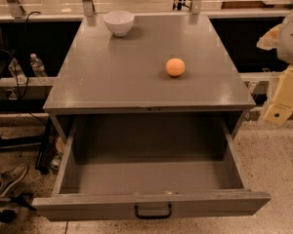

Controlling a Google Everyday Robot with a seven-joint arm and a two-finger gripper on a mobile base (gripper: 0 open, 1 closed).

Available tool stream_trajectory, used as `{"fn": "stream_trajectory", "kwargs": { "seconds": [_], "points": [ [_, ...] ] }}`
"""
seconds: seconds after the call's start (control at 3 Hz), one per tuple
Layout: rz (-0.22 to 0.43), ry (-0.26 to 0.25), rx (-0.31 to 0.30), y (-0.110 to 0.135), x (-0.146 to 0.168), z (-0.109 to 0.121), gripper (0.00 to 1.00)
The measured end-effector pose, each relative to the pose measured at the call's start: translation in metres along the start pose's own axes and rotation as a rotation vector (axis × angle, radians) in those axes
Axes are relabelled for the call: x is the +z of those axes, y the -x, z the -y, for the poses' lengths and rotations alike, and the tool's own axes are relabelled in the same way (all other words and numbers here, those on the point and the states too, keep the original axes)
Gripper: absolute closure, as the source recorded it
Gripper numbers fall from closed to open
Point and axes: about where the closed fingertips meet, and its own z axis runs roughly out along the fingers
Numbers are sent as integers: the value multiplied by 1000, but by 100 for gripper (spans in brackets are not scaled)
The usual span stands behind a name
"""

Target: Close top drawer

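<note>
1. The top drawer [151, 179] is pulled far out of the grey cabinet [127, 77] toward us. Its flat front sits low in the view, with the black loop handle [153, 211] at its centre.
2. Inside the drawer we see only its bare grey floor and side walls.
3. On the cabinet top an orange ball [175, 67] rests right of centre. A white bowl [118, 22] stands near the back edge, well apart from the ball, and we see its white outer wall.
4. The gripper [282, 101] hangs at the right edge of the view, beside the cabinet and apart from the drawer. We cannot tell whether it is released or clenched.
5. Two water bottles [37, 65] stand at the left, and a shoe [10, 177] rests on the speckled floor [273, 160].
</note>
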Motion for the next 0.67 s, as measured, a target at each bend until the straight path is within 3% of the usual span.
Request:
{"fn": "stream_trajectory", "kwargs": {
  "seconds": [0.33,0.67],
  "points": [
    [-2,1,8,-1,1,0,0],
    [-25,18,131,-11,14,-9,0]
  ]
}}
